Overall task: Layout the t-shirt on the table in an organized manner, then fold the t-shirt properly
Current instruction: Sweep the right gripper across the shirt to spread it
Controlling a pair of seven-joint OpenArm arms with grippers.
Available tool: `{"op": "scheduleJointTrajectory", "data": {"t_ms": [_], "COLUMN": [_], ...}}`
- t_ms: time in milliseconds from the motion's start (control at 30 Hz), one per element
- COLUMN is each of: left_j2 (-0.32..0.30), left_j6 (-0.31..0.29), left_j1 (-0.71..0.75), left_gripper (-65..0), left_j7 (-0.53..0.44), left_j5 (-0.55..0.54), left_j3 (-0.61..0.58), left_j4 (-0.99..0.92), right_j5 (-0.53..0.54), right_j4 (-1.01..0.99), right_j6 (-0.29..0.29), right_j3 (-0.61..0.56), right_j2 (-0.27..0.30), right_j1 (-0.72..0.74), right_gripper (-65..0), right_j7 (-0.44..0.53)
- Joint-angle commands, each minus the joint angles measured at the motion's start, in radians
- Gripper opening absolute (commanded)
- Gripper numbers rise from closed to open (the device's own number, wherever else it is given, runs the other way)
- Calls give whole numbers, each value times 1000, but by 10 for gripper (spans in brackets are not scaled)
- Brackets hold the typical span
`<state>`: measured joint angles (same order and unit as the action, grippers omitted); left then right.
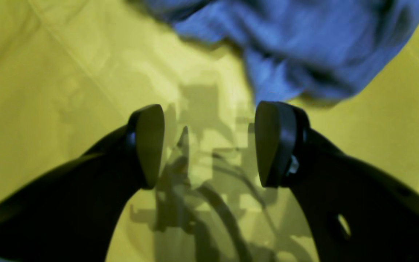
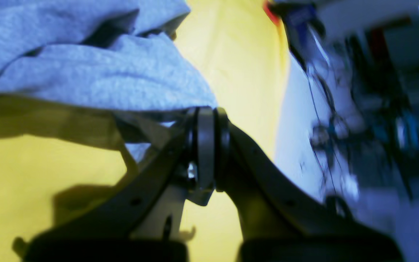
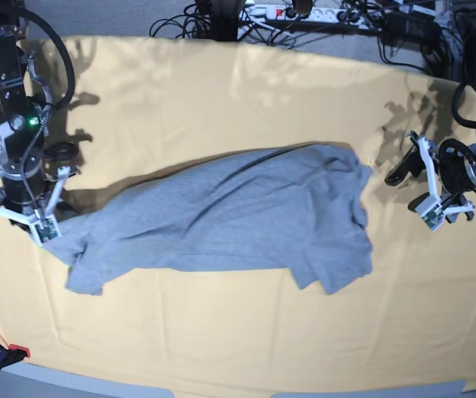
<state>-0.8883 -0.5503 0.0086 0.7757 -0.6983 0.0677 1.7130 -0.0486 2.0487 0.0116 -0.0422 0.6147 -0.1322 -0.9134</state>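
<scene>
T-shirt (image 3: 238, 215) lies mid-table (image 3: 221, 348), stretched w/ 1 end toward the left edge. Right gripper (image 2: 206, 145) pinches that end; left gripper (image 1: 209, 145) gapes wide, empty, beside the other end. Risk – 1-sided pull drags the cloth, bunching it.

- A wide table (image 3: 221, 348) under a pale yellow-orange cloth, faintly creased.
- A grey t-shirt (image 3: 238, 220) lies directly on it, stretched crosswise near the middle, rumpled, plain side up.
- Cables run behind its far edge.
</scene>
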Motion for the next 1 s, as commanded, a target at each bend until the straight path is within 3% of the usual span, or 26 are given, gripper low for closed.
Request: {"op": "scheduleJointTrajectory", "data": {"t_ms": [0,167,333,467,567,633,733,967], "left_j2": [-24,-23,-23,-23,-23,-23,-23,-23], "left_j6": [5,5,5,5,5,5,5,5], "left_j1": [-17,-18,-17,-17,-17,-17,-17,-17], "left_gripper": [-253,-253,-253,-253,-253,-253,-253,-253], "left_j7": [-18,-19,-19,-19,-19,-19,-19,-18], "left_j5": [-2,9,9,9,9,8,8,5], "left_j3": [15,15,15,15,15,15,15,15], "left_j4": [10,10,10,10,10,10,10,10], "right_j5": [-20,-43,-109,-224,-262,-249,-153,191], "right_j4": [16,16,16,16,16,16,19,39], "right_j6": [23,83,103,175,182,153,63,-146], "right_j3": [28,96,109,109,109,109,109,109], "right_j2": [17,17,17,17,18,18,17,17], "right_j1": [-9,-86,-106,-105,-79,-48,16,116], "right_gripper": [-650,-650,-650,-650,-650,-650,-650,-650], "right_j7": [-12,-65,-103,-97,-35,37,122,159]}}
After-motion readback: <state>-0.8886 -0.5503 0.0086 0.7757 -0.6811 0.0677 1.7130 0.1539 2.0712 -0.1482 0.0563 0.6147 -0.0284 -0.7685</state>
